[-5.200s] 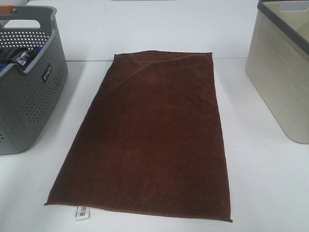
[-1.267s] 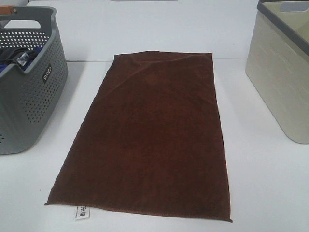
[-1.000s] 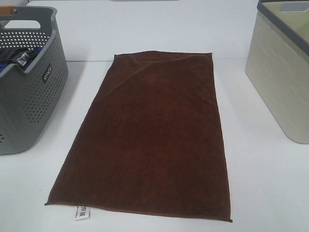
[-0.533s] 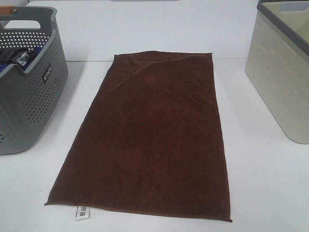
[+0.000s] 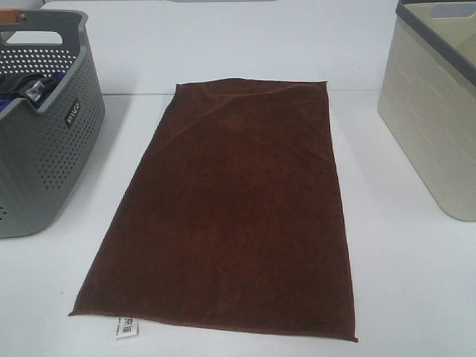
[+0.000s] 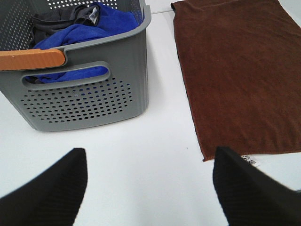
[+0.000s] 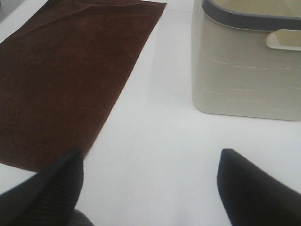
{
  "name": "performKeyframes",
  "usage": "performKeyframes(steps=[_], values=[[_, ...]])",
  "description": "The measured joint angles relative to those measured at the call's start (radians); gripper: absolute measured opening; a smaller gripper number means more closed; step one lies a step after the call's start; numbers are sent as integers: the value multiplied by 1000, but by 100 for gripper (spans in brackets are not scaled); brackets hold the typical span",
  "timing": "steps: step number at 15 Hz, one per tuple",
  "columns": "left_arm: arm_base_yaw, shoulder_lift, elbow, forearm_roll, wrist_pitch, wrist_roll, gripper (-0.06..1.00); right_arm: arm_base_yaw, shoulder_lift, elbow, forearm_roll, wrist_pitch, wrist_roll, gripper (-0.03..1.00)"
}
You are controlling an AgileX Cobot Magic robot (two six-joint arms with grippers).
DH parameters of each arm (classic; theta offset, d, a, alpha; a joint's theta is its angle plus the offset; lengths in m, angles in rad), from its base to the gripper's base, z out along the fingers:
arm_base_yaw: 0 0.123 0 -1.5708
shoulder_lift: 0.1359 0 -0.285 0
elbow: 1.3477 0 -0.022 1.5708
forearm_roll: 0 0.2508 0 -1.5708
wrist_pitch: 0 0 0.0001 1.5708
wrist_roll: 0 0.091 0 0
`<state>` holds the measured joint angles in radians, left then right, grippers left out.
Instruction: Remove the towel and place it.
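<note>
The towel is a large reddish-brown rectangle lying flat in the middle of the white table, with a small white tag at its near left corner. It also shows in the left wrist view and the right wrist view. My left gripper hangs open over bare table, short of the towel's near left corner. My right gripper is open over bare table between the towel and the beige bin. Neither gripper touches anything, and neither shows in the exterior view.
A grey perforated basket with an orange handle stands at the left, holding blue and dark cloths. A beige bin with a grey rim stands at the right.
</note>
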<state>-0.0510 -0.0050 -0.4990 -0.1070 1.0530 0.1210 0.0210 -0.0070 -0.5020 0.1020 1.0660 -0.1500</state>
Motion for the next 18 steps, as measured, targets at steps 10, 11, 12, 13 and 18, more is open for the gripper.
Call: performKeyframes(steps=[10,11,12,13,18], values=[[0,0,0,0,0,0,71,-31,0,0,1,0,0,75],[0,0,0,0,0,0,71,-31,0,0,1,0,0,75],[0,0,0,0,0,0,71,-31,0,0,1,0,0,75],[0,0,0,0,0,0,71,-31,0,0,1,0,0,75],[0,0,0,0,0,0,71,-31,0,0,1,0,0,75]])
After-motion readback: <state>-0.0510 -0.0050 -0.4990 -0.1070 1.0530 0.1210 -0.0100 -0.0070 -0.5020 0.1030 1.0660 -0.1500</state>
